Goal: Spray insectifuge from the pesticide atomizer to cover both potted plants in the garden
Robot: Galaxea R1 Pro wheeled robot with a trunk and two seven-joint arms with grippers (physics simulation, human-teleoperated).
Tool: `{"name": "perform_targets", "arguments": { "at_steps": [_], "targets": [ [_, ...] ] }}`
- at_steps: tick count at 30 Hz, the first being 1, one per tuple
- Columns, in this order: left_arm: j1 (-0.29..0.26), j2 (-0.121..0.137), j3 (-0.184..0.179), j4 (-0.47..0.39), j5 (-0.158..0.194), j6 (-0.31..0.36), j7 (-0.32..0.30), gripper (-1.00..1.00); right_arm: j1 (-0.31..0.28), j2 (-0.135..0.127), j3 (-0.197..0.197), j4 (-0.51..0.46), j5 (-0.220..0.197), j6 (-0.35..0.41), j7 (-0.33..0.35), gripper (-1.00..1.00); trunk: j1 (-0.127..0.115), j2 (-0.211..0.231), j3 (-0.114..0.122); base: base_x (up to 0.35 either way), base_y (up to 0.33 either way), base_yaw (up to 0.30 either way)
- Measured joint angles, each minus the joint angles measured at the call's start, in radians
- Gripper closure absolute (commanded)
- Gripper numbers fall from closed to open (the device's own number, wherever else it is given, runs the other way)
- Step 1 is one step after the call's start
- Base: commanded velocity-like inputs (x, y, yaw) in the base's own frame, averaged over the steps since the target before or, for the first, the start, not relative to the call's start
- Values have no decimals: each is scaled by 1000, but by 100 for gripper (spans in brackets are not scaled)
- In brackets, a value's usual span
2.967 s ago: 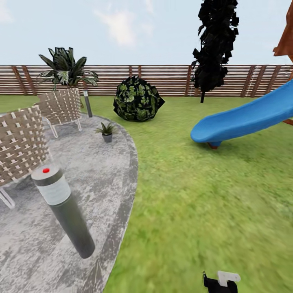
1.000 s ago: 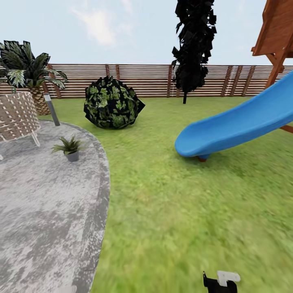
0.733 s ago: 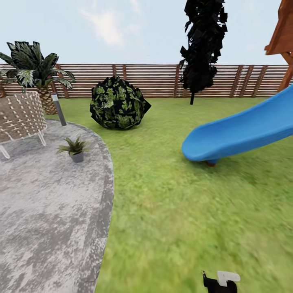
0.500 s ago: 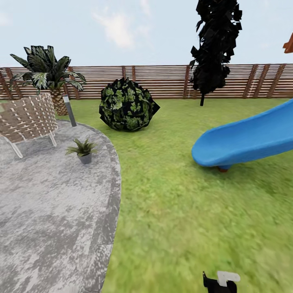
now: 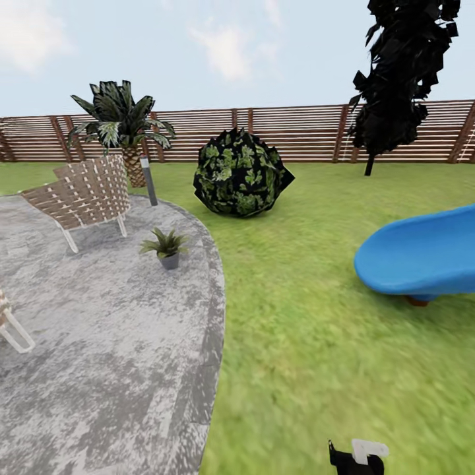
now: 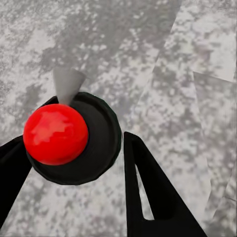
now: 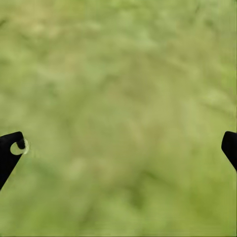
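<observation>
Grey mottled paving (image 5: pixel 99 343) spreads across the left of the garden, backed by a slatted fence (image 5: pixel 303 132) under a pale sky. Over that paving, the left gripper (image 6: pixel 74 140) points down with its two black fingers touching either side of a dark round body with a red dome and a grey cone-shaped nozzle. This appears to be the pesticide atomizer (image 6: pixel 101 131), pinched between them. A woven chair (image 5: pixel 82 194) stands at the far side of the paving, with a scaly-trunked palm (image 5: pixel 122 125) behind it. One potted plant (image 5: pixel 167 245), a low green rosette in a small grey pot, sits near the paving's curved edge, well apart from the robot. On the lawn (image 5: pixel 316 343) beyond it are a round dark bush (image 5: pixel 241 173), a black tree (image 5: pixel 402 79) and, at far right, the end of a blue slide (image 5: pixel 422 257). The right gripper (image 7: pixel 118 143) hangs low over the grass with its fingertips spread wide and nothing between them. The robot seems to be in transit toward the plant. To spray well, it should roll close enough for the left arm to lift and turn the nozzle squarely onto the leaves, keeping a firm pinch so the bottle does not twist. Sweeping across the whole rosette would cover it better than a single burst. The idle right arm is best kept tucked clear of the chair.
</observation>
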Motion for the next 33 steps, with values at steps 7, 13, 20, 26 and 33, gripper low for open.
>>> {"name": "perform_targets", "arguments": {
  "at_steps": [7,13,20,26,33],
  "targets": [
    [0,0,0,0,0,0,0,100,0,0,0,0,0,0,0,-100,0,0,0,339,81,150],
    [0,0,-1,0,0,0,0,100,0,0,0,0,0,-1,0,-100,0,0,0,339,2,3],
    [0,0,0,0,0,0,0,100,0,0,0,0,0,-1,0,-100,0,0,0,339,0,0],
    [0,0,0,0,0,0,0,100,0,0,0,-1,0,0,1,-100,0,0,0,339,68,0],
    [0,0,0,0,0,0,0,100,0,0,0,0,-1,0,1,-100,0,0,0,335,122,0]
  ]
}}
